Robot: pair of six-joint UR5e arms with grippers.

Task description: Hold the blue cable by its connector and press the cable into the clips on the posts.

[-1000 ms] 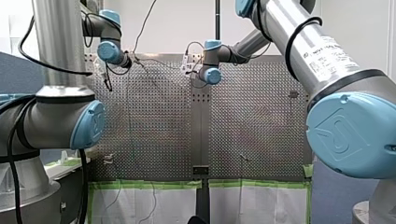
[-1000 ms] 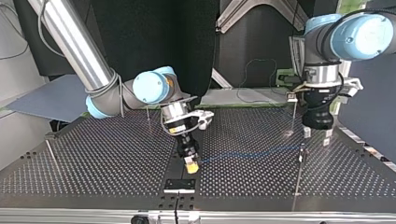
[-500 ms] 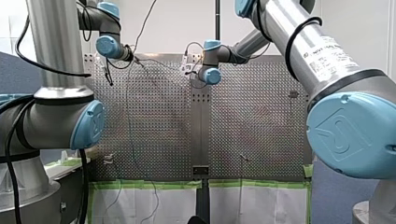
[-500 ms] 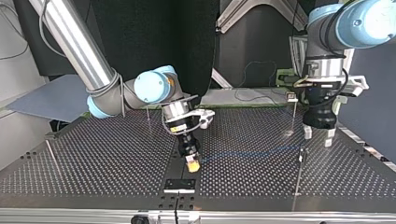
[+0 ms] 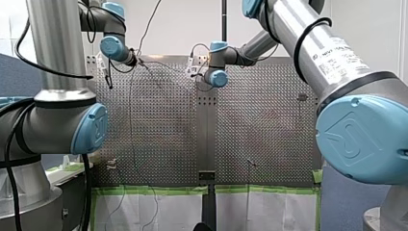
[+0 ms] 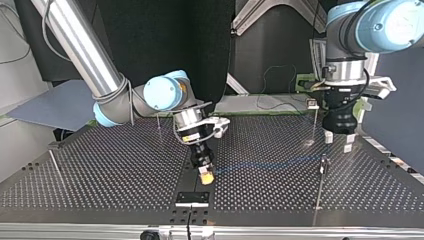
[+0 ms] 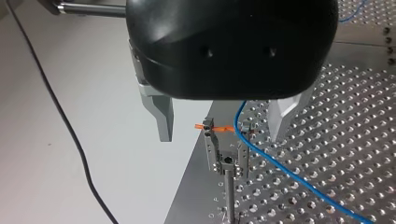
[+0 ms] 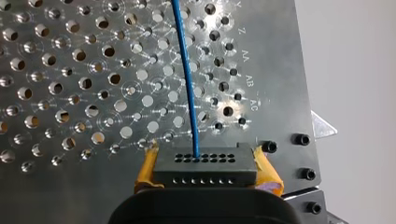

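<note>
Currently right gripper (image 6: 205,176) clamps black connector (image 8: 205,169) of blue cable (image 8: 188,79). Left gripper (image 7: 222,121) hangs open above post clip (image 7: 226,150).

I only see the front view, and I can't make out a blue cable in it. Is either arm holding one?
Observer: Yes. The right wrist view shows my right gripper clamping a black connector between yellow pads; the blue cable leaves it.
Visitor: And the other arm?
Observer: My left gripper hangs open above a clip on a post.
Visitor: Is the cable in it?
Observer: It passes the clip; seated or not, I cannot tell.
</note>
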